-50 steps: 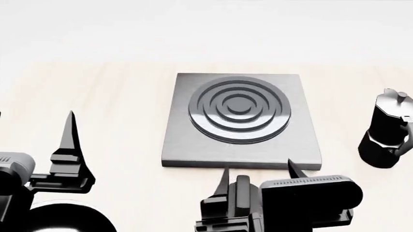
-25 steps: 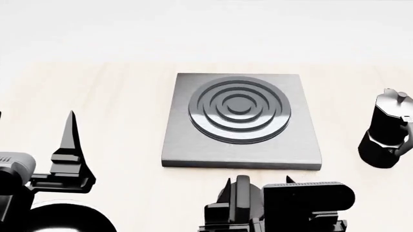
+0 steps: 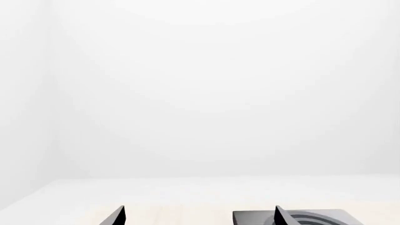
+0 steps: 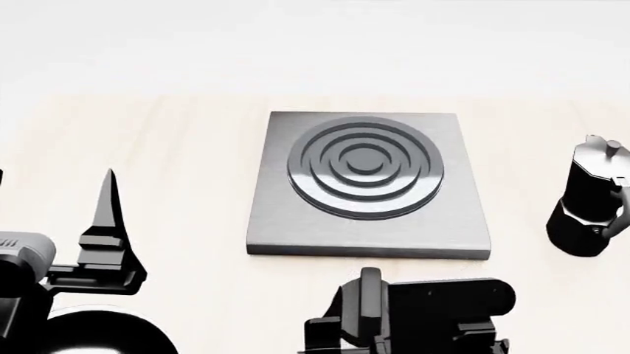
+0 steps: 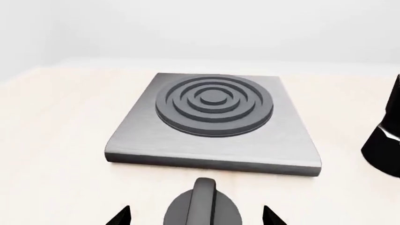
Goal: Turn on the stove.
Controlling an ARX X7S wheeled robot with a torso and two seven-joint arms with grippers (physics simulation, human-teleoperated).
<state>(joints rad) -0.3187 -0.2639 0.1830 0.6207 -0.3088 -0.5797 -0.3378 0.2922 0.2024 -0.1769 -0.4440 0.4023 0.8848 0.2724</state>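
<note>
Knob (image 5: 203, 206) between our right fingers (image 5: 119, 216), spread to turn it; stove (image 5: 212, 123) beyond; left fingers (image 3: 119, 216) apart, idle.

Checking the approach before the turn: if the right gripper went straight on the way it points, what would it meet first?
Most likely the stove's knob, centred between the open right gripper fingertips; the stove slab lies just beyond. Depth is unclear.

Black angular claws (image 4: 103, 221), pointed tapering fingers (image 3: 279, 216)

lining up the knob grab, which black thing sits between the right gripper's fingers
The knob, the small finned disc in front of the stove; the moka pot stands far right.
</note>
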